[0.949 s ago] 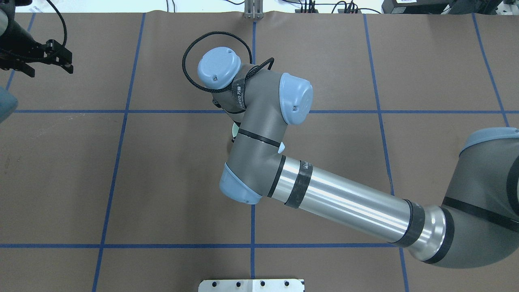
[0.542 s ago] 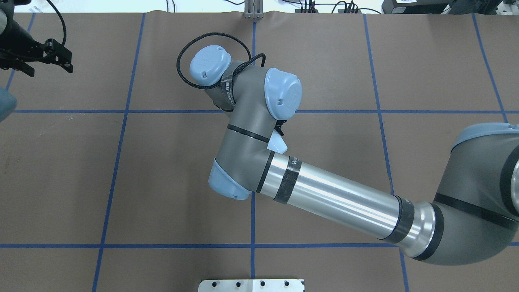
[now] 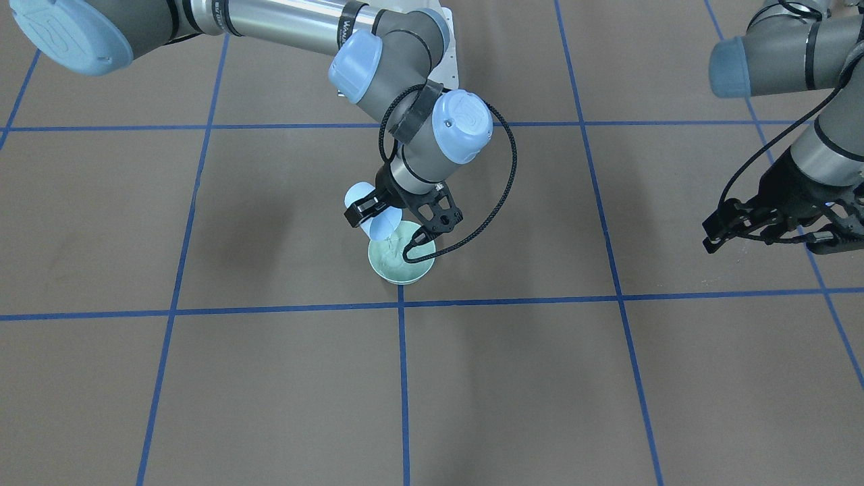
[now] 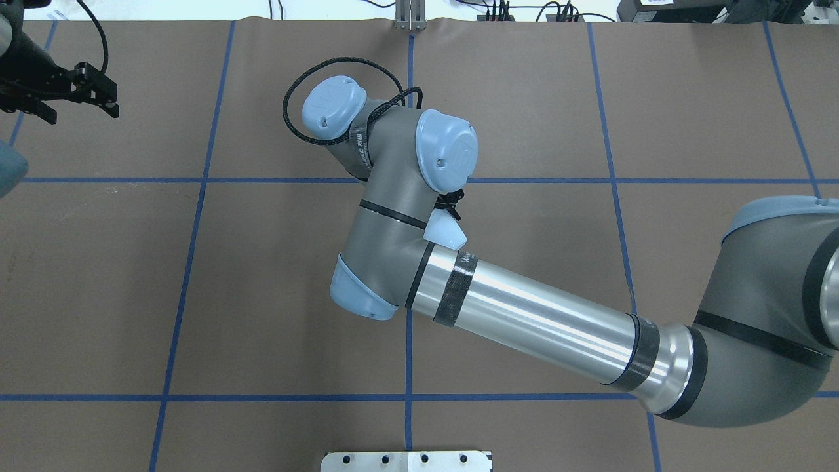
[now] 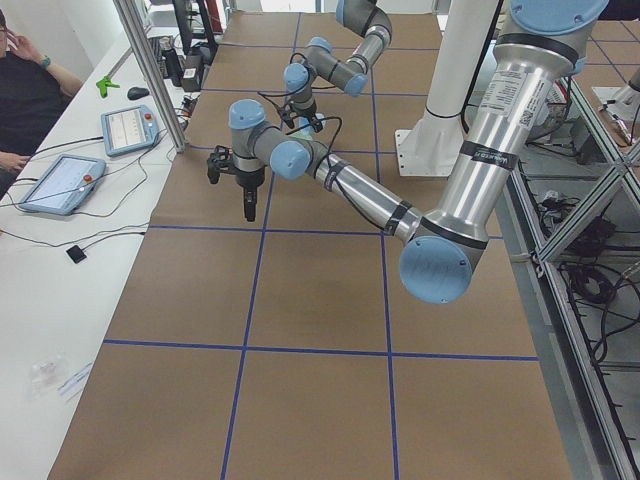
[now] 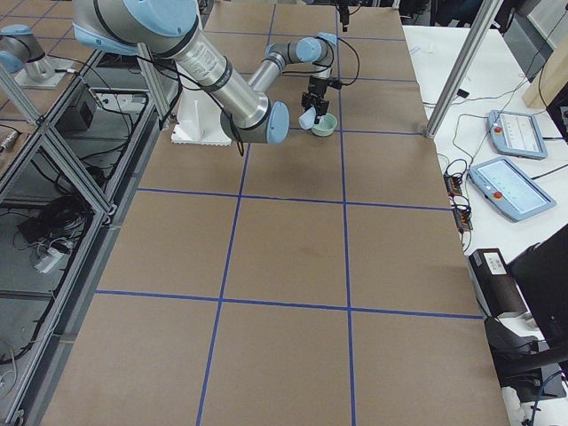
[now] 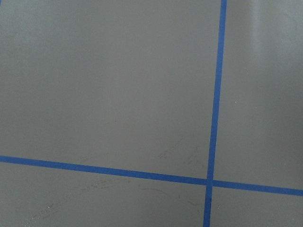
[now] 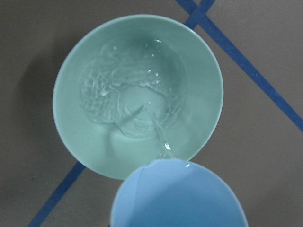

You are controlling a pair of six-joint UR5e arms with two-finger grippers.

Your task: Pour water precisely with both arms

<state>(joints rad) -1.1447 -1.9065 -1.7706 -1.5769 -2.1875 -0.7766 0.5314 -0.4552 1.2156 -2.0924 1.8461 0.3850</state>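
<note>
The right fingers [image 3: 360,212] clamp a tilted light blue cup [image 8: 177,196] streaming clear water [image 8: 161,135] into a pale green bowl [image 8: 203,94]; overtilting could overshoot it. The left fingers [image 4: 98,88] gape empty.

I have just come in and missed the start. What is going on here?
The right gripper holds a cup tilted over a bowl. A thin stream of water runs from the cup's lip into the bowl, which holds some water. The left gripper hangs open and empty over the table, off to the side.

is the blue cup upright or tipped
Tipped: the blue cup leans over the green bowl, a thin water stream running off its rim.
</note>
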